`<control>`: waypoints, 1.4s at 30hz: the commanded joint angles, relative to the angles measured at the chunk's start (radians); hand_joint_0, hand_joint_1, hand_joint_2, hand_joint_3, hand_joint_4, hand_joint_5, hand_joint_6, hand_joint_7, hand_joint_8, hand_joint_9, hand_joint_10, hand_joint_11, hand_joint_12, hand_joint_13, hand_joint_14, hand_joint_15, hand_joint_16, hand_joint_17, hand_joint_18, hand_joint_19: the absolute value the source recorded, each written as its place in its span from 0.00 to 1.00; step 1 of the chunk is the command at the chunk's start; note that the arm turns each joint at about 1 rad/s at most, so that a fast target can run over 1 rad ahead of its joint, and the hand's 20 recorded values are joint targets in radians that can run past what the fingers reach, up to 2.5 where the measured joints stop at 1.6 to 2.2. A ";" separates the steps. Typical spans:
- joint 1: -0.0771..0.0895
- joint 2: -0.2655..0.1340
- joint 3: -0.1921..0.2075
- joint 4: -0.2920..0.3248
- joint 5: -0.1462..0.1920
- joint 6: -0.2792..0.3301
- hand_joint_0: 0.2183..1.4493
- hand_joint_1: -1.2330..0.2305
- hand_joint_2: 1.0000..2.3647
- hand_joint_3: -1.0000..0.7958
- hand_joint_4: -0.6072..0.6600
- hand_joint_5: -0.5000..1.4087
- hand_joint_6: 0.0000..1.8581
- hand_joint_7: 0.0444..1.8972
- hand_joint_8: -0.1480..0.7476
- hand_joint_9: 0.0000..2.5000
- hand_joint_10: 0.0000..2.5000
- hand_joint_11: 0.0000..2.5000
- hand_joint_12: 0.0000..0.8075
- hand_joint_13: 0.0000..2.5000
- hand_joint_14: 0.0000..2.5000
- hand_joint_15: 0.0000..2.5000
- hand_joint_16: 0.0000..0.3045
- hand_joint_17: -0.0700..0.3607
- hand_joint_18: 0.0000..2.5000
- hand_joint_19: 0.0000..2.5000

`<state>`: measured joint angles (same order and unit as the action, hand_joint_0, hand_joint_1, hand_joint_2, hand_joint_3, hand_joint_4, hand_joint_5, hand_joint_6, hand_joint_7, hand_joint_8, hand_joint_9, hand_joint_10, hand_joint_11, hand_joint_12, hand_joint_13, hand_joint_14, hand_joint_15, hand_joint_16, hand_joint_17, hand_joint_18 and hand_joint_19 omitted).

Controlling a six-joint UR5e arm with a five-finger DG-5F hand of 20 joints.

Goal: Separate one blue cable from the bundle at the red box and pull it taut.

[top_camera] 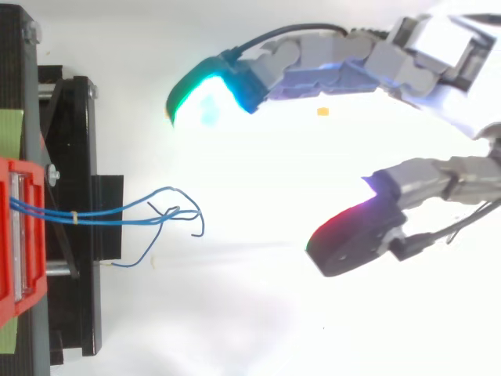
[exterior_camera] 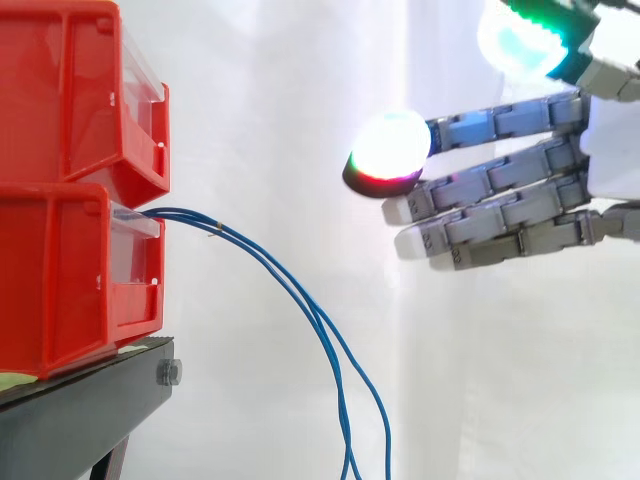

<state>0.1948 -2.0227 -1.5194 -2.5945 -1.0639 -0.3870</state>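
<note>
Thin blue cables (exterior_camera: 300, 295) come out of the lower red box (exterior_camera: 70, 275) as a bundle and droop down to the right; a small tie binds them near the box. From above, the blue cables (top_camera: 117, 213) fan out into loose curled ends. My hand (exterior_camera: 510, 195) hovers to the right of the cables, apart from them, fingers straight and spread, holding nothing. In the top view the hand (top_camera: 438, 55) has one glowing green fingertip (top_camera: 205, 90) and one red-lit fingertip (top_camera: 352, 239) on either side of an empty gap.
A second red box (exterior_camera: 75, 85) is stacked on the lower one. Both stand on a black stand (exterior_camera: 85, 405). A white curtain hangs behind. From above, the black stand (top_camera: 74, 235) runs along the left edge.
</note>
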 commanded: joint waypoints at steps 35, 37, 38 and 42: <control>0.002 -0.214 0.168 0.020 -0.001 0.071 0.26 0.42 0.00 0.28 0.67 0.16 0.27 0.36 0.47 0.17 0.00 0.08 0.41 0.19 0.00 0.06 0.12 0.36 0.14 0.10; 0.000 -0.215 0.168 0.022 -0.004 0.088 0.26 0.42 0.00 0.28 0.67 0.16 0.27 0.36 0.47 0.17 0.00 0.08 0.41 0.19 0.00 0.06 0.12 0.36 0.14 0.10; -0.001 -0.215 0.168 0.022 -0.015 0.096 0.26 0.42 0.00 0.28 0.67 0.16 0.27 0.36 0.47 0.17 0.00 0.08 0.41 0.19 0.00 0.06 0.12 0.36 0.14 0.10; -0.003 -0.215 0.168 0.016 -0.028 0.111 0.26 0.42 0.00 0.28 0.68 0.16 0.27 0.36 0.47 0.17 0.00 0.08 0.41 0.19 0.00 0.06 0.12 0.36 0.13 0.10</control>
<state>0.1929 -2.2379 -1.3517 -2.5744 -1.0822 -0.2900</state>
